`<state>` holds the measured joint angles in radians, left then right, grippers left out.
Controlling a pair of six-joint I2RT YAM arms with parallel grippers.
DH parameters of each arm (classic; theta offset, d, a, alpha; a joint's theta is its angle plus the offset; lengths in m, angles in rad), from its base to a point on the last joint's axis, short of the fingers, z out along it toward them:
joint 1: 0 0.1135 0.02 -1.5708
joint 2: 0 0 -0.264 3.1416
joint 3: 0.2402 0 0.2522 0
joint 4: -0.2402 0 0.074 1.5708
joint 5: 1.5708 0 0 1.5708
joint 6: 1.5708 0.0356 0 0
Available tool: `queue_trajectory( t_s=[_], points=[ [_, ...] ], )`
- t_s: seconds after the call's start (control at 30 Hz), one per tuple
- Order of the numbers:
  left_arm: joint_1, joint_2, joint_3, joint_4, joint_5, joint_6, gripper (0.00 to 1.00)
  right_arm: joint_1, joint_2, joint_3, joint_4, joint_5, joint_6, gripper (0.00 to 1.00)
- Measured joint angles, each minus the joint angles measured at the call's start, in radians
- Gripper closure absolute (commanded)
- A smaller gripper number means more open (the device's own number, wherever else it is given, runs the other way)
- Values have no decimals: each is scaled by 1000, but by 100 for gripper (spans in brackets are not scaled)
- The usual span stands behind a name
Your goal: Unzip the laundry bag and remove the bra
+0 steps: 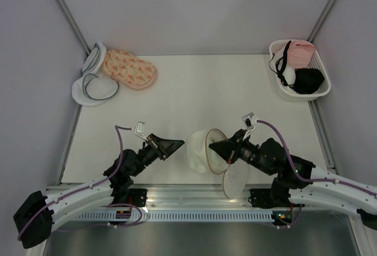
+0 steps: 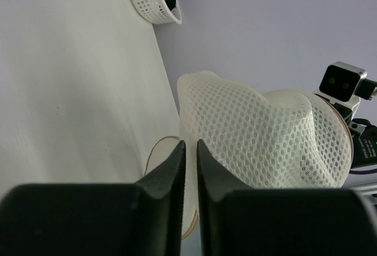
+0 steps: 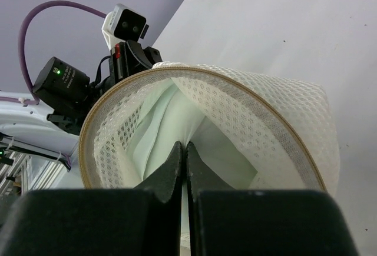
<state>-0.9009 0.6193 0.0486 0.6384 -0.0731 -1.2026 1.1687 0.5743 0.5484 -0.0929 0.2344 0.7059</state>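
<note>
The laundry bag (image 1: 200, 150) is held up open on its side near the table's front edge, its tan rim facing right and its round lid (image 1: 235, 180) hanging toward me. My left gripper (image 1: 178, 145) is at its left side; in the left wrist view the jaws (image 2: 188, 144) stand nearly together on the edge of the mesh (image 2: 259, 126). My right gripper (image 1: 214, 147) reaches into the bag's mouth. In the right wrist view it (image 3: 185, 145) is shut on the pale mint bra (image 3: 156, 129), which is inside the tan rim (image 3: 265, 115).
A white basket (image 1: 285, 93) at the back right holds a black bra (image 1: 307, 79) and a pink garment (image 1: 301, 53). At the back left lie a pink flower-patterned pouch (image 1: 129, 69) and two white pouches with dark rims (image 1: 94, 88). Grey walls stand on both sides.
</note>
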Motion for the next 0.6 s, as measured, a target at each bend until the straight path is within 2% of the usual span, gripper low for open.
queue_trajectory(
  t_s=[0.07, 0.33, 0.37, 0.4, 0.43, 0.47, 0.57, 0.6],
  points=[
    [0, 0, 0, 0, 1, -2, 98, 0, 3, 0, -5, 3, 0, 100],
    [0, 7, 0, 0, 1, -3, 98, 0, 2, 0, -17, 8, 0, 100],
    [0, 7, 0, 0, 2, -3, 90, 0, 2, 0, -18, 8, 0, 100],
    [0, 8, 0, 0, 2, -3, 77, 0, 2, 0, -19, 8, 0, 100],
    [0, 9, 0, 0, 2, -2, 62, 0, 2, 0, -20, 8, 0, 100],
    [0, 9, 0, -1, 2, -3, 41, 0, 2, 0, -20, 8, 0, 100],
    [0, 5, 0, -4, 3, -17, 25, 0, 0, 0, -21, 10, 0, 100],
    [0, 0, 0, -6, 2, -18, 23, 0, -2, 0, -22, 10, 0, 100]
  ],
)
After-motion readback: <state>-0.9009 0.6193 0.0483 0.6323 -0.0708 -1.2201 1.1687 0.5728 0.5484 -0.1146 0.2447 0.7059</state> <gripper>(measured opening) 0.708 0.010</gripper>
